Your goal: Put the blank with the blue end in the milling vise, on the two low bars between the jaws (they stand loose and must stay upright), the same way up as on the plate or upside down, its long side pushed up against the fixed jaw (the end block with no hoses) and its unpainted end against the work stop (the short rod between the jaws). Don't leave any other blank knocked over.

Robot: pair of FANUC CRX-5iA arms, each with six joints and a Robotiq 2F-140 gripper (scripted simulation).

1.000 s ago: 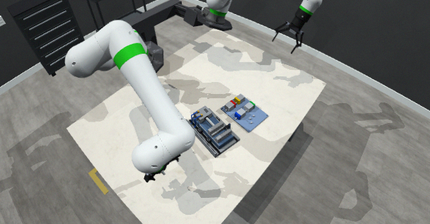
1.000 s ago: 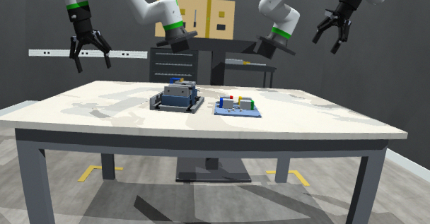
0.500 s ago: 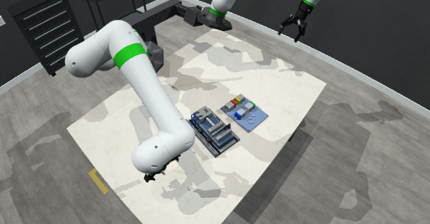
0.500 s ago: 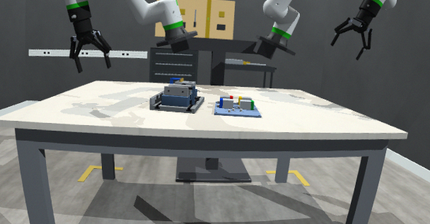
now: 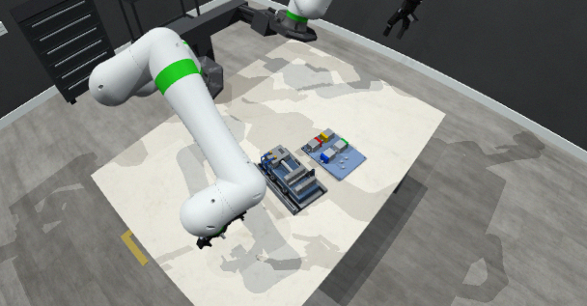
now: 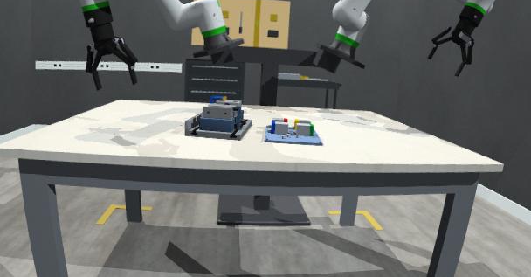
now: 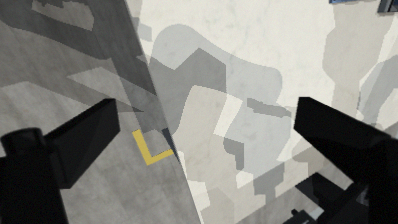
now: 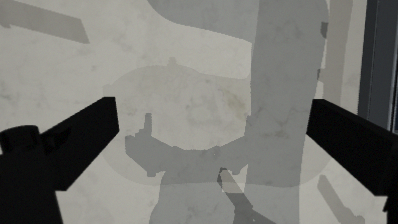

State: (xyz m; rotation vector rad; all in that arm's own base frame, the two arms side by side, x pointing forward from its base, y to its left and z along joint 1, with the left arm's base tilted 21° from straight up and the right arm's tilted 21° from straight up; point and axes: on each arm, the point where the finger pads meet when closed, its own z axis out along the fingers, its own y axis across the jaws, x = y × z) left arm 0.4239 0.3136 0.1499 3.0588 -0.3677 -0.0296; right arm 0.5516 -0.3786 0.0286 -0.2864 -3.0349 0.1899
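The blank with the blue end [image 5: 329,155] [image 6: 280,128] stands on the blue plate [image 5: 356,161] [image 6: 305,141], its blue end toward the vise. The milling vise [image 5: 316,195] [image 6: 218,124] stands beside the plate. Its fixed jaw [image 5: 305,185] [image 6: 218,112] is at the end away from the hoses. Grey pieces lie between the jaws; the bars and work stop are too small to tell apart surely. My left gripper [image 5: 394,36] [image 6: 444,66] [image 7: 207,114] is open and empty, high beyond the plate's side. My right gripper [image 6: 116,86] [image 8: 212,115] is open and empty, above the table on the vise's side.
Blanks with red [image 5: 315,144], yellow [image 5: 328,134] and green [image 5: 340,145] ends stand close around the blue one. Small pins [image 5: 344,162] rise from the plate. Blue hoses [image 5: 265,159] rise at the vise's hosed end. The right forearm [image 5: 203,125] passes over the table beside the vise.
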